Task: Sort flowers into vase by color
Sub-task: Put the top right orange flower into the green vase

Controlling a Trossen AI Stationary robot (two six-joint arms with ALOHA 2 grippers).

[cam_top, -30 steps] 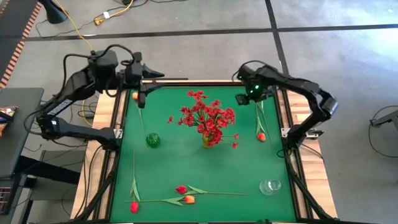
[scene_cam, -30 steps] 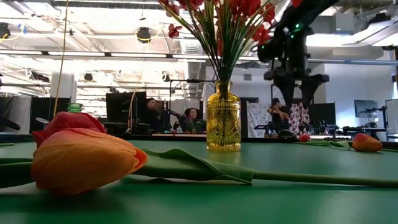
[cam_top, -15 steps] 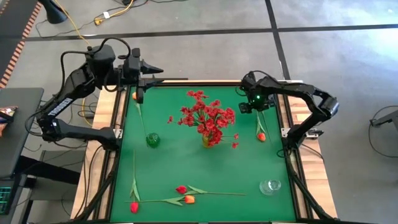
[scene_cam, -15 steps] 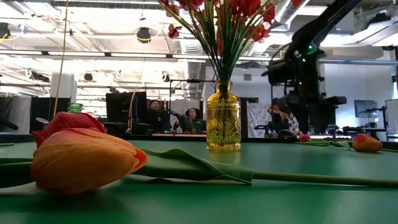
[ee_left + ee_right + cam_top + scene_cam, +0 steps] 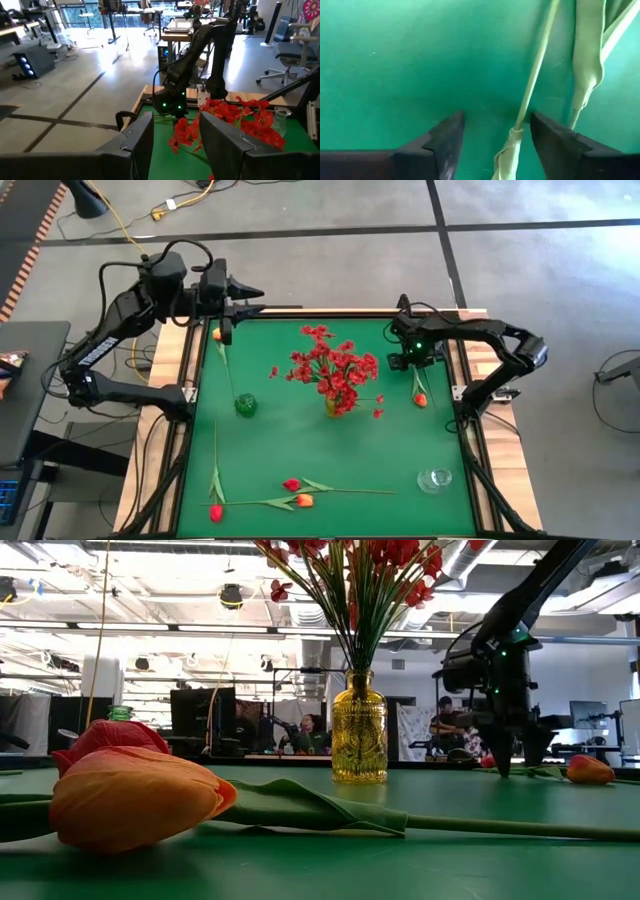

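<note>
An orange tulip (image 5: 420,398) lies at the table's right side, its thin green stem (image 5: 536,75) running toward the far edge. My right gripper (image 5: 415,366) points down at that stem, open, one finger on each side (image 5: 495,131), tips low at the green top (image 5: 515,766). My left gripper (image 5: 252,305) is open and holds nothing (image 5: 175,135), high over the far left corner. A yellow vase (image 5: 359,730) mid-table holds small red blossoms (image 5: 335,367). A green vase (image 5: 245,405) is empty; one orange tulip (image 5: 217,334) lies beside it.
A clear glass vase (image 5: 435,479) stands near the right front corner. Along the near edge lie a red tulip (image 5: 215,512), a red bud (image 5: 291,484) and an orange tulip (image 5: 304,501) with long stems; the orange tulip fills the low view's foreground (image 5: 130,800). People sit beyond the table.
My right gripper has come down from well above the table to the green top, moving a little toward the near edge, and now straddles the tulip stem. The flowers and vases have not moved.
</note>
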